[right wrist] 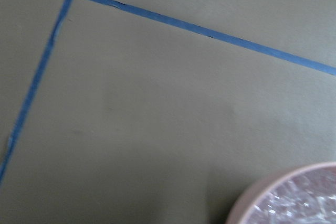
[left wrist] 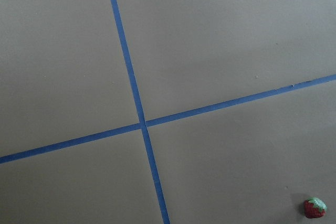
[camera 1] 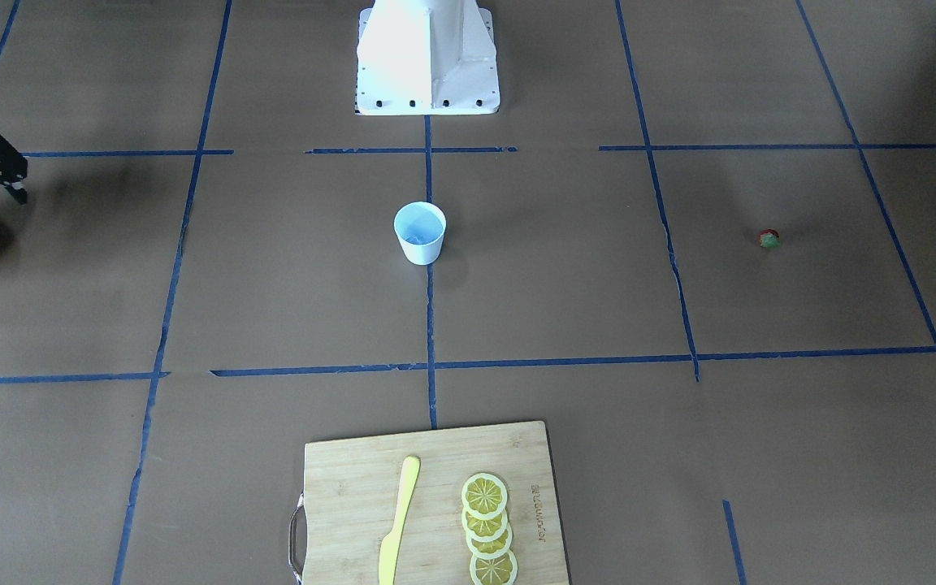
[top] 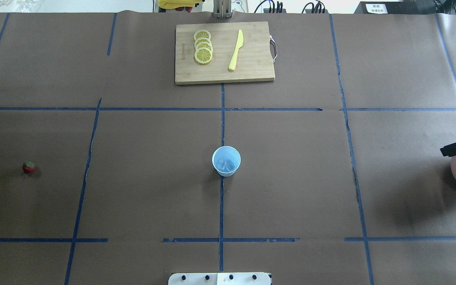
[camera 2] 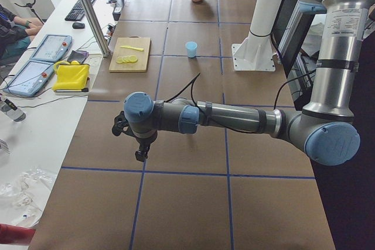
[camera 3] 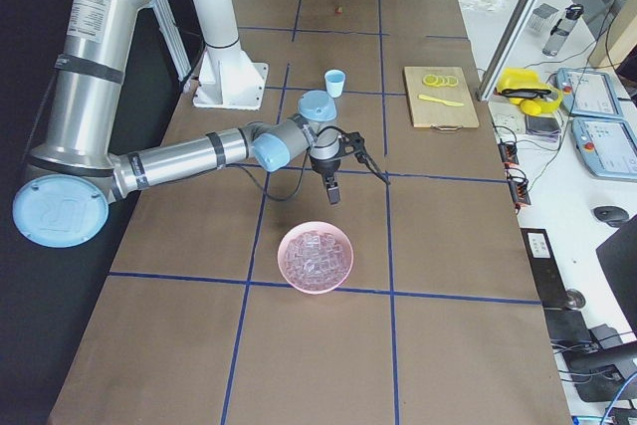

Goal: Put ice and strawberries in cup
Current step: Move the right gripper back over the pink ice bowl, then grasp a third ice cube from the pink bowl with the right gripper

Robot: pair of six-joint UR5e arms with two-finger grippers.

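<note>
The strawberry (left wrist: 314, 209) is lying off to one side of the left end effector (camera 2: 141, 154), which is wide open; centring overhead before descending seems wise. The right end effector (camera 3: 356, 186) is hanging spread beside the pink bowl (camera 3: 281, 252) of ice (camera 3: 317, 258), with the cup (camera 3: 335, 82) well beyond.

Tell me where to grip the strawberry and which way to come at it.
I'd pinch the strawberry across its red body, below the green top, coming straight down. It sits low on the table with nothing close beside it.
</note>
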